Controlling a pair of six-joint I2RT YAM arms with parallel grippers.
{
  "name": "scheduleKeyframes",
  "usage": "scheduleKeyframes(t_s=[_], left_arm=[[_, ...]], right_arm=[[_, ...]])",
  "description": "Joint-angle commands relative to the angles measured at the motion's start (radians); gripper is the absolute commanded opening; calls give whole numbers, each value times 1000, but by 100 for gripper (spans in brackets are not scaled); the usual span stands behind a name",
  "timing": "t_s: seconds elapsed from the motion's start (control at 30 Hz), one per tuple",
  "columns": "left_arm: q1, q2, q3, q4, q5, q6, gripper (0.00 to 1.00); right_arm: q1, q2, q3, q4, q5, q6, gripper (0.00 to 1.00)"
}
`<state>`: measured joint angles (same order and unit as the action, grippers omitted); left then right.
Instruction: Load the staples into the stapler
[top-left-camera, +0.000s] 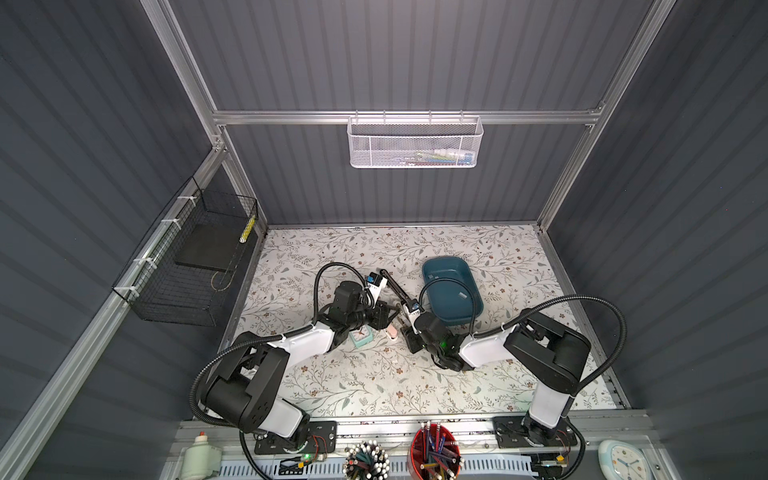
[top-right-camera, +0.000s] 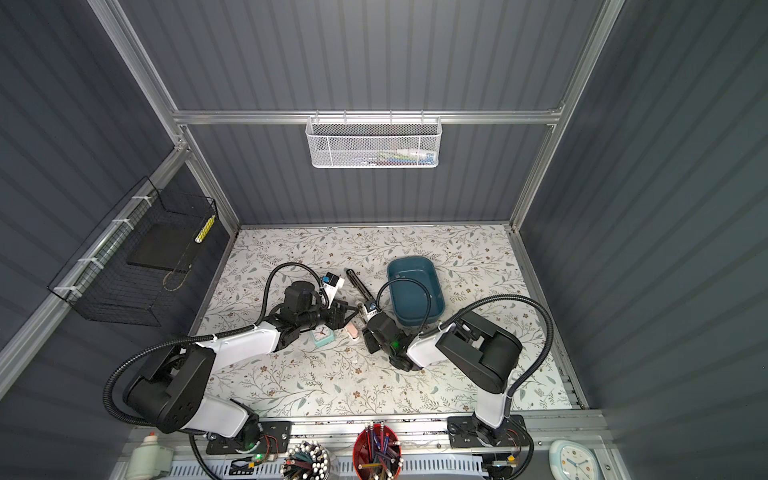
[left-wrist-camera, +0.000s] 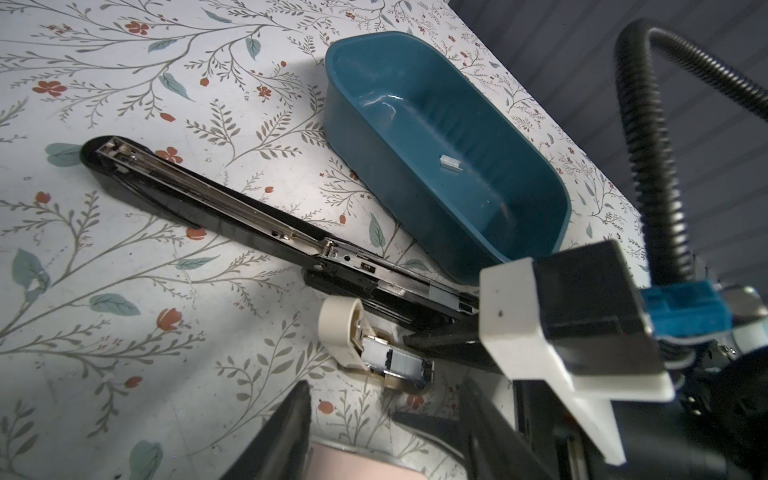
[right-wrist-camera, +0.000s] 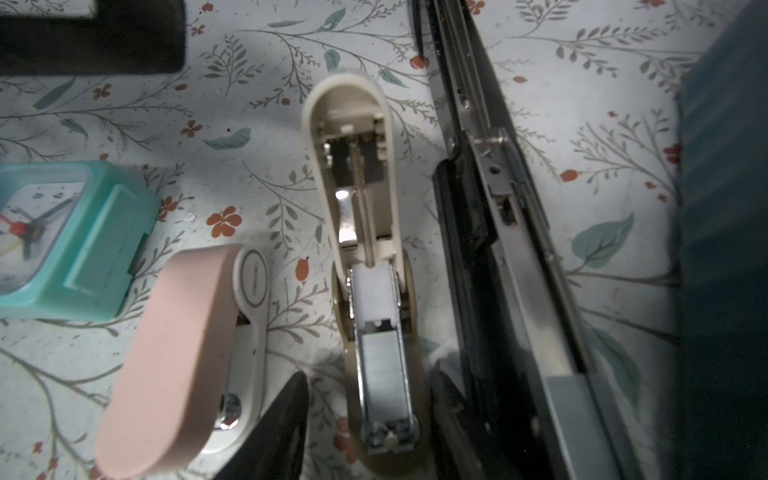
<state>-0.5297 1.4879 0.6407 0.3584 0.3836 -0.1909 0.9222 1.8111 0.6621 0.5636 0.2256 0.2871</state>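
Evidently the right gripper (right-wrist-camera: 370, 386), fingers spread and empty, straddles the small cream plastic stapler (right-wrist-camera: 347, 108); grey metal staples (right-wrist-camera: 384, 365) lie seated between those fingers. The left gripper (left-wrist-camera: 388, 407), likewise spread, should steady the base while the lid folds down squarely.

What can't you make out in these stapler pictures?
- Right wrist view: the closed lid of the pink stapler hides its staple channel.
- Left wrist view: the frame edge cuts off whether the left gripper touches that stapler.
- Both top views: contents of the white mesh basket too small behind mesh.
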Motion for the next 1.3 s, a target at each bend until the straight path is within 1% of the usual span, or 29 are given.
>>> scheduleKeyframes(t_s=[0.0,0.13,0.3,0.5,0.7,0.83,1.0,1.07,1.17,1.27], left_arm=[[-3,20,41,-20,-28,-26,58],[14,67,67,-6,-21,-82,57],[17,144,101,42,60,-105,57],[19,221,134,82,123,-107,53],[19,260,144,118,136,-110,51],[19,267,147,131,165,-93,51],[8,265,148,140,287,-33,50],[7,264,135,140,332,-15,47],[5,254,100,149,354,-2,41],[4,246,67,147,357,15,39]], right_arm=[[-3,27,-13,-51,-37,-3,43],[-3,34,-15,-54,-42,-14,38],[-4,31,-26,-39,-48,-17,32],[-3,32,-34,-23,-57,-17,30],[-3,28,-39,-14,-65,-15,29],[-4,38,-36,-10,-73,-11,29],[-6,55,-24,-7,-82,-6,28],[-5,57,-21,-9,-84,-2,28],[-5,50,-24,-5,-80,2,28],[-6,43,-30,-3,-81,4,28]])
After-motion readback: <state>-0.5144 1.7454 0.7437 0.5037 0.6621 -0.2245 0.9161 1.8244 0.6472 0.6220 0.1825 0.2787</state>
